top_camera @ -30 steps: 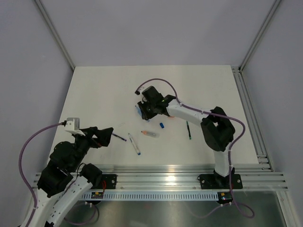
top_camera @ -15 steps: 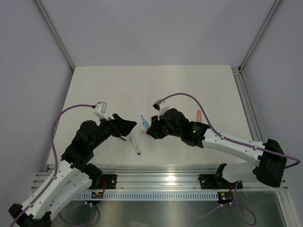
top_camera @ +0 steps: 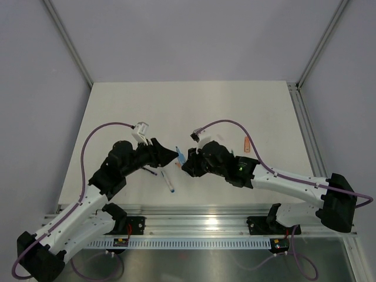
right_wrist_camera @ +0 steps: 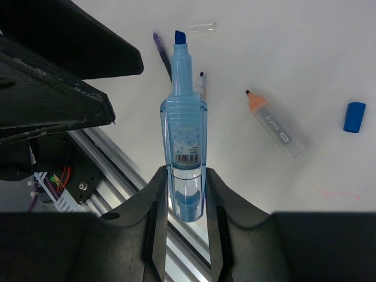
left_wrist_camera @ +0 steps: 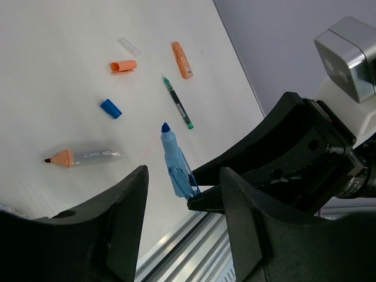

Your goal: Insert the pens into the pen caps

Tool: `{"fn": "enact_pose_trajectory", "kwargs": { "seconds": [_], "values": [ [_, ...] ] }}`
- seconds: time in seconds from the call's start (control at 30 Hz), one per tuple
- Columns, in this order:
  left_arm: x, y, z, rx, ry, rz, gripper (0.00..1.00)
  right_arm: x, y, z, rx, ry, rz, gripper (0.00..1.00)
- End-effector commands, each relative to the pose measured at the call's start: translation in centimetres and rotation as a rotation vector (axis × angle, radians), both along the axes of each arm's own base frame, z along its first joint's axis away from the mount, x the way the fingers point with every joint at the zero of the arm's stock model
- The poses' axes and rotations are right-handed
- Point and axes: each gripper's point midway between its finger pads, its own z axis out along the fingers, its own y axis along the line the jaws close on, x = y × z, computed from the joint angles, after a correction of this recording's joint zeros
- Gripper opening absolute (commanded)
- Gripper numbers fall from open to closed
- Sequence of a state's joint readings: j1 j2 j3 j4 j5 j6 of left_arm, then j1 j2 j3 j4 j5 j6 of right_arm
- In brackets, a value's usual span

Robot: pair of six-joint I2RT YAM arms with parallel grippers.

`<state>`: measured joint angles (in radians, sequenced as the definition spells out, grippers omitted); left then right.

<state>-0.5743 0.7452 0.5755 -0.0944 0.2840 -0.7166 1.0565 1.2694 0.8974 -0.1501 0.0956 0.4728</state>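
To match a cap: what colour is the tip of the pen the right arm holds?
Blue pen tip, clearest in the right wrist view.

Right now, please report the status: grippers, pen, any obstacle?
Left gripper open, empty. Right gripper shut on blue highlighter, tip bare. Blue cap loose on table. Nothing blocks the pen.

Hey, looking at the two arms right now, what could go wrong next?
The left tool is empty and close beside the blue highlighter held by the right tool; the two could collide or knock it askew. Its bare tip is near the left tool and might smear ink. The blue cap is not yet picked up.
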Motion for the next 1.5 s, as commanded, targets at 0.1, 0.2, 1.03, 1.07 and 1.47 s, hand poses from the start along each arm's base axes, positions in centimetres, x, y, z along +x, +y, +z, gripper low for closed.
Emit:
{"fn": "enact_pose_trajectory", "kwargs": {
  "seconds": [0.1,0.2,1.03,1.07,1.47],
  "values": [
    [0.5,-1.4,2.6,-0.073,-0.086,-0.041,0.42,-0.5,1.1,2.9,0.08,-0.049,-0.009,0.26],
    [0.7,-1.8,1.9,-0.064,-0.064,-0.047,0.32,-0.8,1.3,3.0,0.083,-0.051,-0.007,0.27],
    [2.1,-1.8,0.0,0.031,-0.093,0.01,0.37,-0.6,2.2,2.4,0.015,-0.094,-0.076,0.24],
    [2.1,-1.9,0.1,0.024,-0.094,0.01,0.37,-0.7,2.4,2.3,0.014,-0.09,-0.075,0.24],
    [1.9,-2.2,1.1,-0.003,-0.14,0.008,0.0,-1.5,2.1,2.6,0.046,-0.074,-0.066,0.24]
  ]
}}
